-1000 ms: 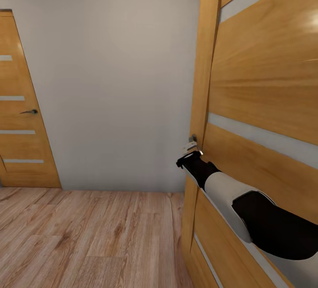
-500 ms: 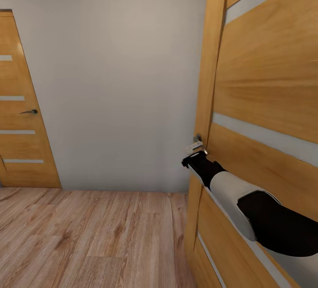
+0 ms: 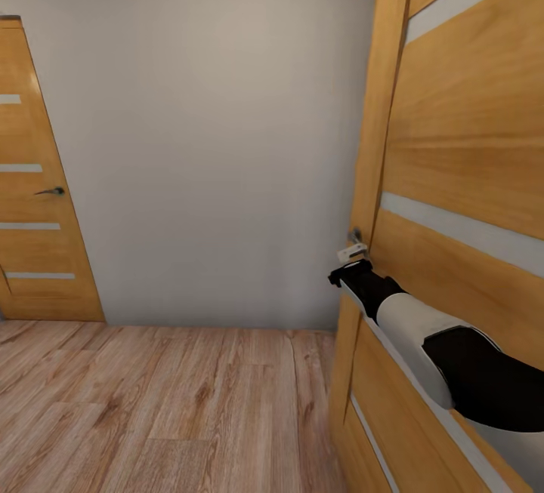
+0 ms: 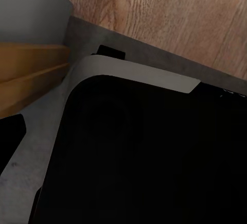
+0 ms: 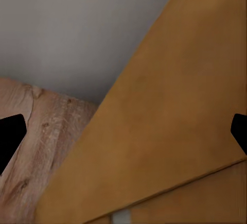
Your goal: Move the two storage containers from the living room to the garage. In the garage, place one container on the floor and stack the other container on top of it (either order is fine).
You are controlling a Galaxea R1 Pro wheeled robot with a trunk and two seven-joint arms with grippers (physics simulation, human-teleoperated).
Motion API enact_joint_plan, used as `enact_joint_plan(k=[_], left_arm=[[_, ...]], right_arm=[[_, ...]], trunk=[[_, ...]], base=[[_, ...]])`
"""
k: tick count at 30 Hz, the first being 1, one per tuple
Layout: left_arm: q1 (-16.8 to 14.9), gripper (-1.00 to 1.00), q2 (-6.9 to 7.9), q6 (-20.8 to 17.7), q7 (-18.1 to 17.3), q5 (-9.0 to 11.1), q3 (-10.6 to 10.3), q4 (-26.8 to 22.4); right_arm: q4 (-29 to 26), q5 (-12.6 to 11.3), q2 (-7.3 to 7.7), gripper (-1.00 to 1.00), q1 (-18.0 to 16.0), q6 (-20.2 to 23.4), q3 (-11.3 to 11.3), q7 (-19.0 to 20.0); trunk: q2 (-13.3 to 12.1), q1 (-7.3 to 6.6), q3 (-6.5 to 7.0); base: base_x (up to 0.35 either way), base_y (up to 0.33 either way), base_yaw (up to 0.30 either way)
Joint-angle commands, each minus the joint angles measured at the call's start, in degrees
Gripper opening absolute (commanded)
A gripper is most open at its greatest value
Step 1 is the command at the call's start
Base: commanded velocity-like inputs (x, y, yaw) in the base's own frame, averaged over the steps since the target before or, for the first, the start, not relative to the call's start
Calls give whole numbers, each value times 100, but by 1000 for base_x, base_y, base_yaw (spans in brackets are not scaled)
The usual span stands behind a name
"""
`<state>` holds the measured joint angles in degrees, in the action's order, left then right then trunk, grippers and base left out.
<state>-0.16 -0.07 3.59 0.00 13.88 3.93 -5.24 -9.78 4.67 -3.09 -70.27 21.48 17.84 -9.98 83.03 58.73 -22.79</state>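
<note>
The two storage containers are out of view. My right arm (image 3: pixel 423 342) reaches forward to a wooden door (image 3: pixel 461 176) with pale glass strips, at the right of the head view. My right gripper (image 3: pixel 352 251) is at the door's edge by its metal handle. In the right wrist view, my right gripper (image 5: pixel 123 134) is open, its dark fingertips (image 5: pixel 10 137) far apart and the door's wood panel close in front. The left wrist view looks down on my own dark body (image 4: pixel 144 152) over wood planks; the left gripper's state is unclear.
A grey wall (image 3: pixel 204 138) closes the space ahead. A second wooden door (image 3: pixel 34 198) with a dark handle stands shut at the left. Light wood-plank flooring (image 3: pixel 151 402) stretches between them.
The door at the right has swung further right, widening the gap beside the grey wall. My right arm and gripper have moved right with its edge. The camera has held still.
</note>
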Motion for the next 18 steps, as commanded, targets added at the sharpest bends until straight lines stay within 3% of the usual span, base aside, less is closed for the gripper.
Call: enact_joint_plan(k=[1, 6, 12, 18], left_arm=[[0, 100, -2, 9, 0, 1, 38, -3], [-1, 100, -2, 6, 0, 1, 38, -3], [-1, 100, -2, 9, 0, 1, 38, -3], [-1, 100, -2, 10, 0, 1, 38, -3]], right_arm=[[-6, 148, 28, 100, -4, 58, -45, -4], [-6, 136, 151, 100, -4, 58, -51, -4], [-6, -156, 347, 100, -4, 62, -46, 22], [-6, -285, 525, 100, -4, 66, -44, 39]], trunk=[[5, -1, -6], [5, -1, -6], [5, -1, -6], [5, -1, -6]], base=[[0, 0, 0], [0, 0, 0], [0, 0, 0], [0, 0, 0]])
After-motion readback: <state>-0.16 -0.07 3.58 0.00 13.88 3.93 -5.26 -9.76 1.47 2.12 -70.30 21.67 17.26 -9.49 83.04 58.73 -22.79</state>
